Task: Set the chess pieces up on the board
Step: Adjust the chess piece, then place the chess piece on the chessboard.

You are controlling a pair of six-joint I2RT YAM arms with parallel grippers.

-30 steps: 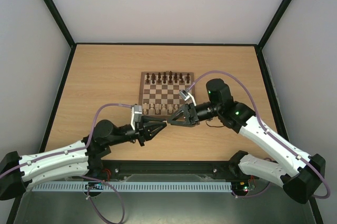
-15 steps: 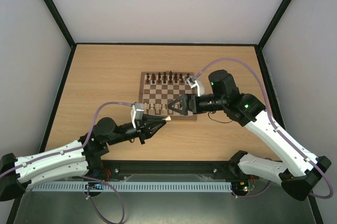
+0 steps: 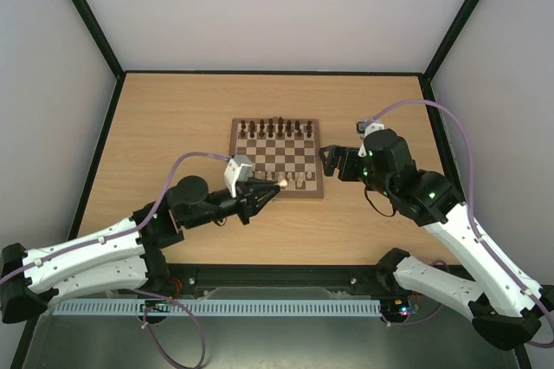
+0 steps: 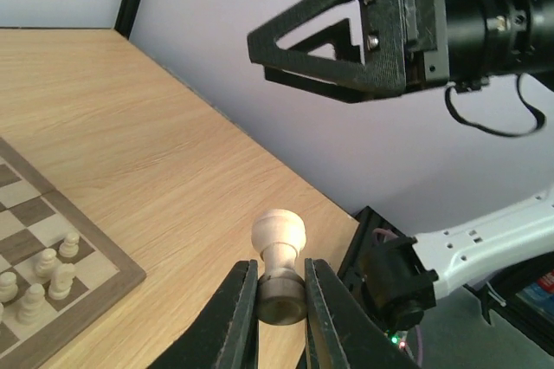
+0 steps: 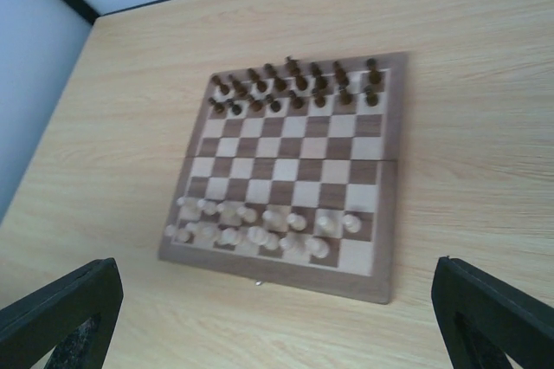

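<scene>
My left gripper (image 4: 279, 289) is shut on the base of a pale chess piece (image 4: 279, 241) with a round head, which lies on its side and points away from the wrist. In the top view this piece (image 3: 282, 185) hangs over the near edge of the board (image 3: 277, 154), right of its middle. The other pale chess pieces (image 5: 260, 229) fill the board's (image 5: 294, 165) two near rows, except the near right corner square (image 5: 359, 256). My right gripper (image 3: 332, 161) is wide open and holds nothing, just off the board's right edge. Its fingers (image 5: 65, 313) frame the board from above.
Dark brown pieces (image 5: 294, 87) stand in the board's two far rows. Bare wooden table (image 3: 173, 126) surrounds the board, ringed by a black frame and white walls. From the left wrist, the right gripper (image 4: 346, 40) hangs close above and ahead.
The two grippers were tip to tip at the piece. The right one has opened and drawn back to the right. The left one has carried the piece forward to the board's near edge.
</scene>
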